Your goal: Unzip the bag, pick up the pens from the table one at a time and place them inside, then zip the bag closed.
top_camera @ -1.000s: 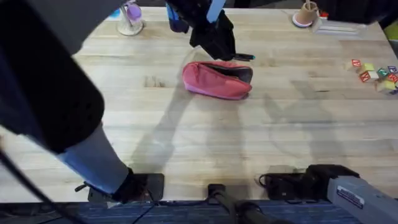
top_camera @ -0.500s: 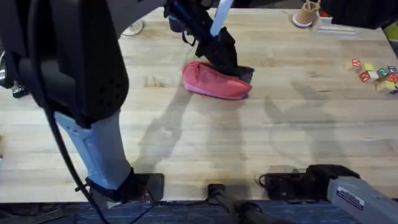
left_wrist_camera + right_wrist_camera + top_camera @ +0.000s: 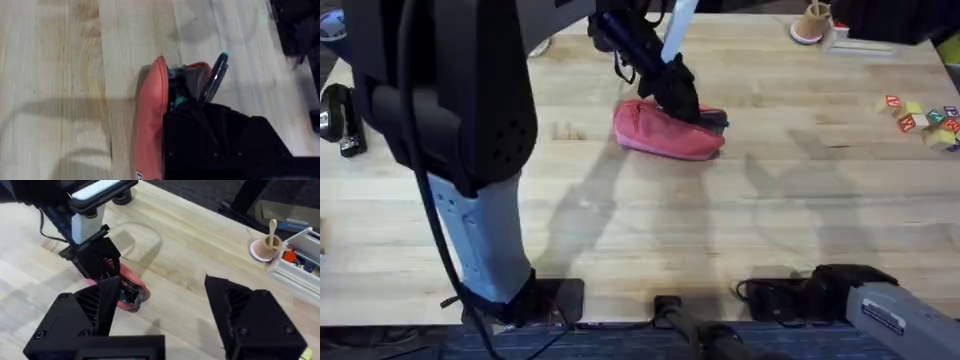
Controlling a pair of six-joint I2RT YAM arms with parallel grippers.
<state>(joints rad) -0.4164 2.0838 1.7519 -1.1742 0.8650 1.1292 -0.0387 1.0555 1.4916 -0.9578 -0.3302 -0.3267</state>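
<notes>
- Coral-pink fabric pencil pouch (image 3: 665, 132) lies far out on the pale plank table (image 3: 720, 230), its zipper open and grey lining showing.
- Left claw (image 3: 682, 100) hangs right at the mouth. Just ahead of it a slim dark pen with a teal tip (image 3: 214, 77) leans half inside, so a pen is going in; whether the claw has let go I cannot tell.
- Another teal bit (image 3: 178, 101) sits inside, possibly a pen already stowed.
- Zipping shut is left.
- Right claw (image 3: 165, 315) is spread wide, empty.
- Zipper pull and any remaining pens are hidden or unclear.
</notes>
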